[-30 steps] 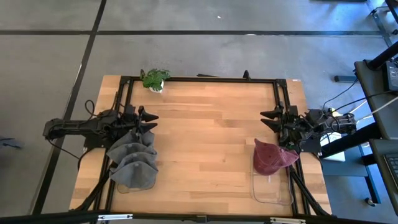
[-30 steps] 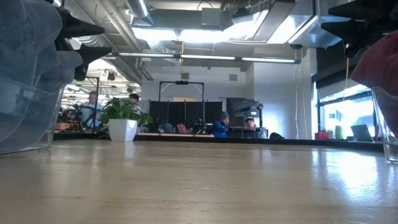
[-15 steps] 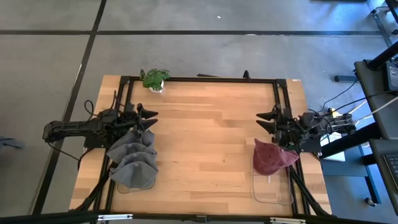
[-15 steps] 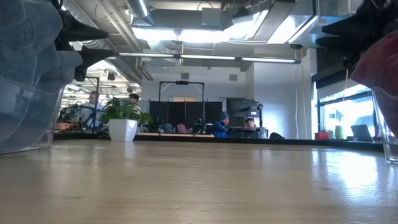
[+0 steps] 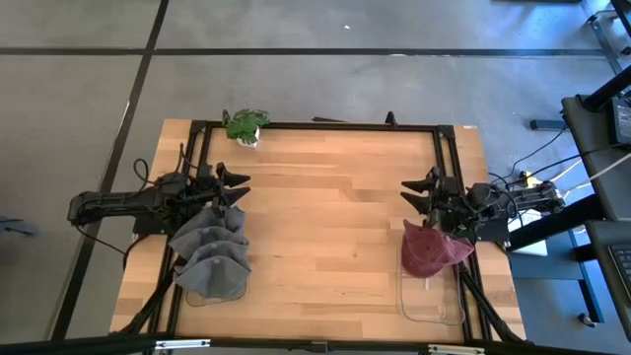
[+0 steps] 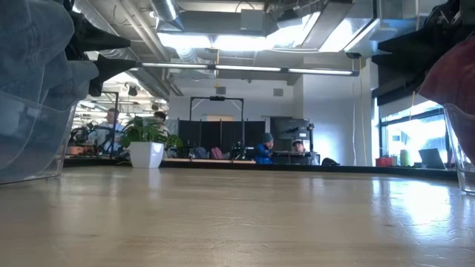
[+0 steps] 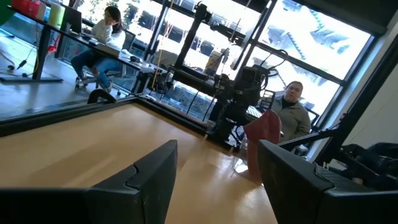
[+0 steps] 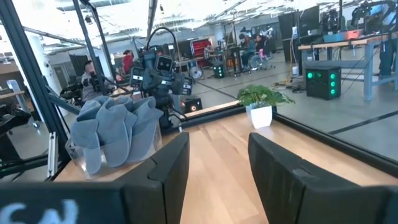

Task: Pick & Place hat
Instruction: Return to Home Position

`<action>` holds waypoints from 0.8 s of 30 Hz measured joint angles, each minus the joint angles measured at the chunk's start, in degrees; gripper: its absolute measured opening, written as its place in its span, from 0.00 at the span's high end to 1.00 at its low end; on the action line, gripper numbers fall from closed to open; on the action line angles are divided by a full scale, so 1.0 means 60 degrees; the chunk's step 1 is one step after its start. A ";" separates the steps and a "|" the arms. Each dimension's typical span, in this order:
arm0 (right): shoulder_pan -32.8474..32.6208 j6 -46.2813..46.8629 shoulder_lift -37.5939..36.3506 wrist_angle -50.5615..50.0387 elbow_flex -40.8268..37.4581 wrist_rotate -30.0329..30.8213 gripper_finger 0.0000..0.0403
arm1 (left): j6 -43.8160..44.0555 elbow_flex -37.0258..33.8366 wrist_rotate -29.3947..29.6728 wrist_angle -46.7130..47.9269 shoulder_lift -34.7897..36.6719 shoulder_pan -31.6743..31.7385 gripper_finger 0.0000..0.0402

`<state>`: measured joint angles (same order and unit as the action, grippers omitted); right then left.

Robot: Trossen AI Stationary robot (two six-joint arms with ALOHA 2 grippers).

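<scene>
A maroon hat point(image 5: 430, 249) lies over the far end of a clear bin point(image 5: 434, 301) at the table's right edge. It also shows in the left wrist view point(image 7: 264, 134) and the low view point(image 6: 454, 74). Several grey hats point(image 5: 209, 254) are piled in a clear bin at the left edge, seen again in the right wrist view point(image 8: 115, 127). My right gripper point(image 5: 406, 194) is open, just beyond the maroon hat's far side and above it. My left gripper point(image 5: 240, 189) is open, beyond the far side of the grey pile.
A small potted plant point(image 5: 245, 125) stands at the far edge, left of centre. A black frame point(image 5: 315, 125) runs around the table. Bare wood point(image 5: 325, 227) lies between the two bins. People sit at desks in the room beyond the table.
My right gripper has moved a little toward the table's left, out over the wood beyond the maroon hat, staying open. The hats have kept still.
</scene>
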<state>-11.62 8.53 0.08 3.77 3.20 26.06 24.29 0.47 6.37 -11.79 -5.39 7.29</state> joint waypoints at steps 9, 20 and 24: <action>0.0017 -0.0158 0.0000 0.0668 -0.0473 -0.0022 0.59 | 0.0000 0.0000 0.0000 0.0004 0.0000 0.0000 0.46; 0.0018 -0.0137 0.0004 0.0106 -0.0473 -0.0022 0.59 | -0.0003 0.0000 -0.0004 0.0025 0.0000 0.0000 0.46; 0.0016 -0.0498 0.0004 0.0109 -0.0473 -0.0020 0.59 | -0.0093 0.0000 0.0000 0.0502 0.0000 0.0000 0.47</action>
<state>-11.52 5.54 0.10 4.43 0.36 25.94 23.74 0.47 6.37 -8.78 -5.39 7.29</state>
